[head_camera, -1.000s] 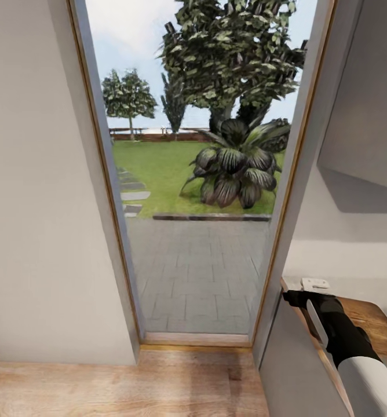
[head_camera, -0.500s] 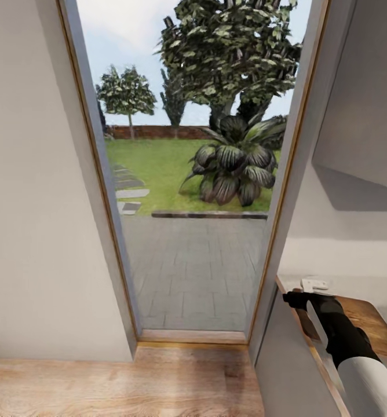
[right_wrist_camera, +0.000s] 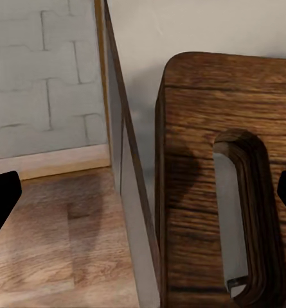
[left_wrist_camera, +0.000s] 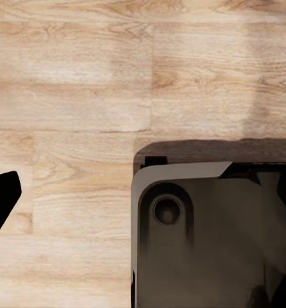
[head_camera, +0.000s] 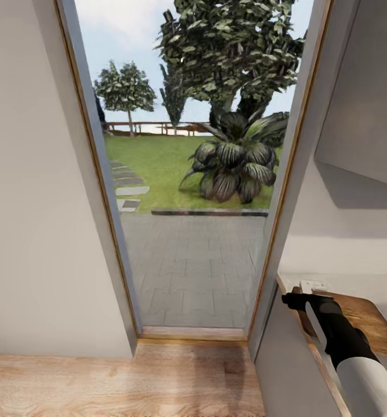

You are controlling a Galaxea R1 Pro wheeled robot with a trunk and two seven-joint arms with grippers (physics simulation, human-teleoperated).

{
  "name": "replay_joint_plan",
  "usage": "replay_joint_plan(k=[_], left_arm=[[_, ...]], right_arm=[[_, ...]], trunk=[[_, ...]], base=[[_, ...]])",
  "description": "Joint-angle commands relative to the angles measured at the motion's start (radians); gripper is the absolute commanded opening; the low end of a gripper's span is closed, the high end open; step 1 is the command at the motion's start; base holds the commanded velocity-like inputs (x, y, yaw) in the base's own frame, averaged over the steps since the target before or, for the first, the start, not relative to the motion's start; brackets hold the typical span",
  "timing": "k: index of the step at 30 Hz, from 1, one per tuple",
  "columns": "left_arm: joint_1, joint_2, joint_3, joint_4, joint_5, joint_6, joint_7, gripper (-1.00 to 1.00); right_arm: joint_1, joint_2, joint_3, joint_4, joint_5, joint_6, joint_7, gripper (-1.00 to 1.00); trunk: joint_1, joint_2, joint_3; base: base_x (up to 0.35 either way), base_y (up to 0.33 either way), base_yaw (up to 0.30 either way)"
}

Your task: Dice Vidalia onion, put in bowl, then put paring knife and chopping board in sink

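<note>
The head camera faced one tall glass door [head_camera: 199, 231] with a thin wooden frame, set between two plain pale walls, with light wood floor [head_camera: 101, 376] running along its sill. Through the glass lay a grey paved terrace [head_camera: 193, 272], a lawn [head_camera: 153, 168] crossed by a few stepping slabs, one broad-leaved dark plant [head_camera: 234, 168], one large tree [head_camera: 234, 52] behind it, one smaller round tree [head_camera: 126, 90] farther off and a low rail fence. At the lower right of that view the right arm, white at the forearm and black toward the wrist, reached forward over one brown wooden top [head_camera: 370, 318], and the right gripper [head_camera: 295, 299] was at that top's near corner, just beside one small white fitting [head_camera: 314, 286]. In the right wrist view its two black fingertips [right_wrist_camera: 2, 204] sat at opposite edges of the picture, spread wide with nothing between them; below them was the door frame's edge and a dark wooden panel [right_wrist_camera: 194, 128] with one elongated, round-ended slot [right_wrist_camera: 236, 212], whose long axis ran across the line of the fingers. The left wrist view looked straight down on floor planks [left_wrist_camera: 72, 77] and one dark glossy housing [left_wrist_camera: 213, 256] with one round recess [left_wrist_camera: 167, 210]. Both black fingertips [left_wrist_camera: 1, 199] of the left gripper showed there, at opposite edges, so that pincer was spread wide.
</note>
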Motion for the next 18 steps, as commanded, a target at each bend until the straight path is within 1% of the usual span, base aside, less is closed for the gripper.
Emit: replay_joint_plan(k=[1, 9, 18], left_arm=[[0.0, 0.0, 0.001, -0.002, 0.0, -0.001, 0.0, 1.0], [0.0, 0.0, 0.001, -0.001, 0.0, -0.001, 0.0, 1.0], [0.0, 0.0, 0.001, -0.001, 0.0, -0.001, 0.0, 1.0]], right_arm=[[-0.001, 0.0, 0.0, -0.001, -0.001, 0.005, -0.002, 1.0], [-0.001, 0.001, 0.0, 0.001, -0.001, 0.005, -0.002, 1.0], [-0.001, 0.001, 0.0, 0.002, -0.001, 0.004, -0.002, 1.0]], trunk=[[0.001, -0.002, -0.003], [0.001, -0.002, -0.011], [0.001, -0.002, -0.02]], base=[[0.0, 0.03, 0.0], [0.0, 0.054, 0.0], [0.0, 0.01, 0.0]])
